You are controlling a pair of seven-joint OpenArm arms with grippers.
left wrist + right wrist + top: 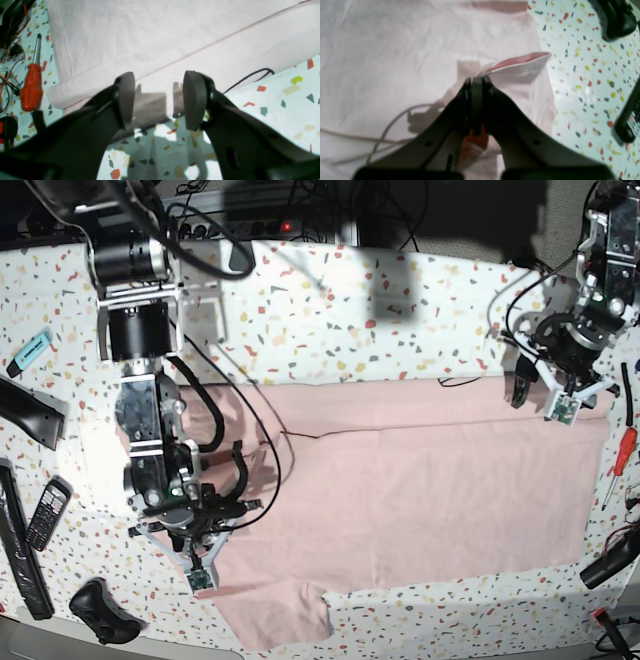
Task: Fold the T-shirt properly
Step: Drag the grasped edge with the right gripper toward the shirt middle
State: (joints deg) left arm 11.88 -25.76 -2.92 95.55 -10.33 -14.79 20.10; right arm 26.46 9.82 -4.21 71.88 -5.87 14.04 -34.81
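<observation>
Right wrist view is showing the right pincer (477,82) clamping tight on a fold of the pale pink T-shirt (395,57), near a sleeve hem whose darker inside is peeling up beside the jaws; that grip looks meant for carrying this side over the body of the shirt. Across the worktop (400,310) the left pincer (158,100) is hanging with its jaws partly open and nothing between them, just above the shirt's far edge, probably waiting to take hold there. The shirt is lying spread over the middle of the speckled terrazzo-patterned surface, plain side up, one sleeve trailing toward the near edge. Clutter is ringing it: an orange-handled screwdriver (31,87) just beside the cloth, a black cable (250,77) running out from under it, a phone handset (47,512) and a dark controller (100,612) near the right arm.
</observation>
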